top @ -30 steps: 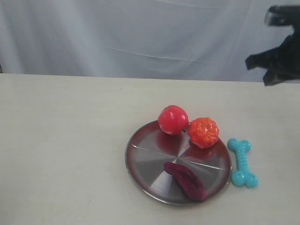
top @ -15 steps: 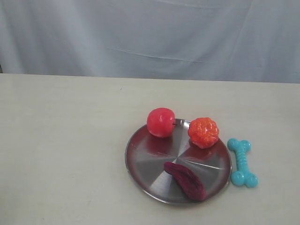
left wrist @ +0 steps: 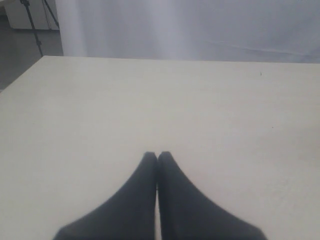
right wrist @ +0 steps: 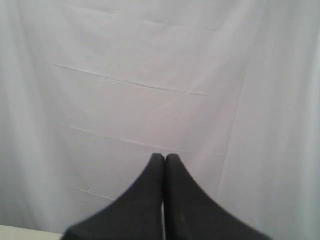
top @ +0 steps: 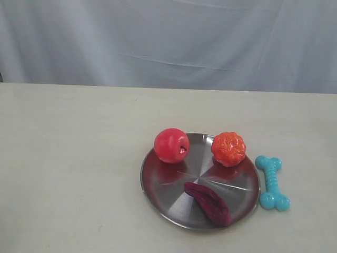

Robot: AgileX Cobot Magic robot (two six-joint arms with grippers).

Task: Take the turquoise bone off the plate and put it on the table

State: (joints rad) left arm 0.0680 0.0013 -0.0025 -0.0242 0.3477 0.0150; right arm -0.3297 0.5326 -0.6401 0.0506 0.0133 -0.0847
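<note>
Jaws of the left gripper (left wrist: 157,156) are pressed together with nothing between them, and we see it poised over the matte cream table (left wrist: 150,100). The right gripper (right wrist: 165,158) is closed and empty too, its black fingers meeting at the tips; it faces the creased white curtain (right wrist: 150,75). Neither gripper shows in the exterior view.

In the exterior view we find the turquoise bone (top: 273,182) lying flat on the table, just beside the right rim of the plate (top: 145,182); we cannot tell whether the two touch. Its long axis runs from far to near, leaning slightly so that the near knobbed end sits a little further right than the far one. The shaft is ribbed and the surface looks rubbery.

The plate is round, shiny steel with a radial sheen. On it rest a smooth red ball (top: 171,145) at the far left rim, a knobbly orange ball (top: 228,149) at the far right, and a dark red piece (top: 208,203) toward the near side. A narrow strip of table lies right of the bone, a broad stretch left of the plate, and the far edge meets the curtain
</note>
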